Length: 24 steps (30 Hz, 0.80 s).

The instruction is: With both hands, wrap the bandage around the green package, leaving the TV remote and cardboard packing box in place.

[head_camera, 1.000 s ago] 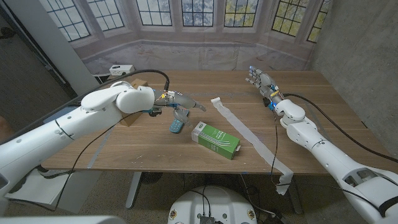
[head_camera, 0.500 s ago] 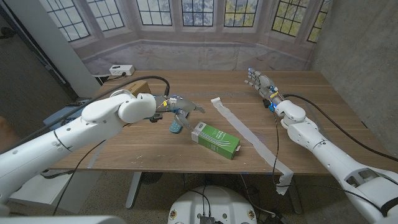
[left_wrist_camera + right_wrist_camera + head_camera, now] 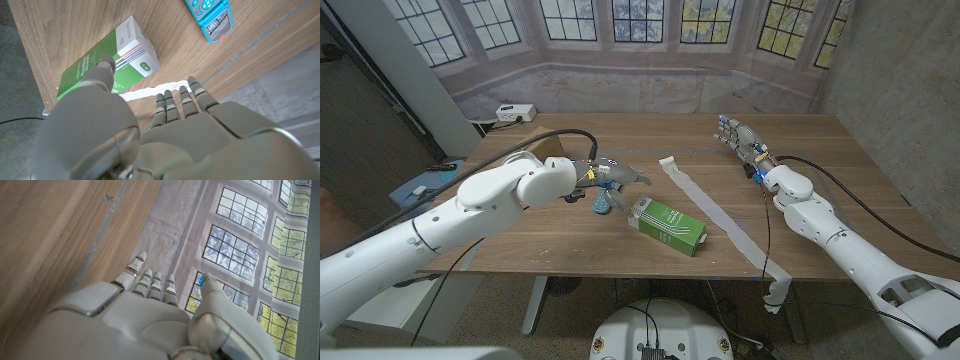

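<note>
The green package lies flat on the wooden worktop near the middle of its front edge. Just beside it the white bandage runs unrolled, slanting from mid-worktop to the front edge, where its end hangs over. Past the package's left end the left hand hovers, fingers apart and stretched out, gripping nothing; the blue TV remote lies under it. Behind that arm, toward the left edge, a corner of the cardboard packing box shows. Near the far right corner the right hand is raised, fingers straight and empty
</note>
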{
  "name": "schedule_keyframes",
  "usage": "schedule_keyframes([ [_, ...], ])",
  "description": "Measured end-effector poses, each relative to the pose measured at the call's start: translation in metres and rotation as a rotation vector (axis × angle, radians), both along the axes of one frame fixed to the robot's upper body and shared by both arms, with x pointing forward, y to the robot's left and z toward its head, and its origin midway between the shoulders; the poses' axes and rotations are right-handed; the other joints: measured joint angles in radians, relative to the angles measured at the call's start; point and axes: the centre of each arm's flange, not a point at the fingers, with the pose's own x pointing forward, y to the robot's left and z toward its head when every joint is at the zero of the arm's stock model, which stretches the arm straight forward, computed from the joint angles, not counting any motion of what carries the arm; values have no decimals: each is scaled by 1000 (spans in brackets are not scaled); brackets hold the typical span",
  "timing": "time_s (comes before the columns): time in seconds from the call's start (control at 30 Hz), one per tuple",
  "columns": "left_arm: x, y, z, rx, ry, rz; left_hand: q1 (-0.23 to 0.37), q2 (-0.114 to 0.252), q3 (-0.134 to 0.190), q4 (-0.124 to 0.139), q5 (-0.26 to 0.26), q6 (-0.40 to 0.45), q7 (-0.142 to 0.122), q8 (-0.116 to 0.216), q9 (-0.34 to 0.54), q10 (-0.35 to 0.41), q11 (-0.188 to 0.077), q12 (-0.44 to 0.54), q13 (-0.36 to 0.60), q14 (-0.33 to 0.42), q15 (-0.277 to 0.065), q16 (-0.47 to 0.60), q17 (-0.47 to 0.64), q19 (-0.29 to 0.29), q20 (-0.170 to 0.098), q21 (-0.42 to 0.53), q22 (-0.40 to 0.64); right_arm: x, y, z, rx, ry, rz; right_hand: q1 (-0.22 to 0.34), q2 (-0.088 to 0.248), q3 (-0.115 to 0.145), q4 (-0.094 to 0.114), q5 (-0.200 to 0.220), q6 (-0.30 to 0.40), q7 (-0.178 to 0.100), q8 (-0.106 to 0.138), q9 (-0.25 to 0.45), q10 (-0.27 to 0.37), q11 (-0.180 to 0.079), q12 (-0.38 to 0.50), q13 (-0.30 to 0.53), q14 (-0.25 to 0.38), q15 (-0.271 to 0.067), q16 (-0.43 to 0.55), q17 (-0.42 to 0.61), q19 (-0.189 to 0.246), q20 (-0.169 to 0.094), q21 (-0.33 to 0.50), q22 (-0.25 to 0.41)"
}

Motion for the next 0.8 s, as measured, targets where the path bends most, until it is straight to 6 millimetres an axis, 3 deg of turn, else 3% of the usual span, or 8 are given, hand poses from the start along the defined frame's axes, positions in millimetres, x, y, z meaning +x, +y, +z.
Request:
schedule_keyframes([
  [0.8, 3, -4, -19, 18, -41, 28, 0, 0, -11, -6, 0, 25, 7, 0, 0, 9, 1, 25, 20, 18, 7, 0, 5, 11, 11, 8, 5, 1, 0, -14, 0, 23, 0, 5, -5, -6, -6, 0, -5, 5, 0, 0, 0, 0, 0, 0, 0, 0, 0, 0, 0, 0, 0, 0],
])
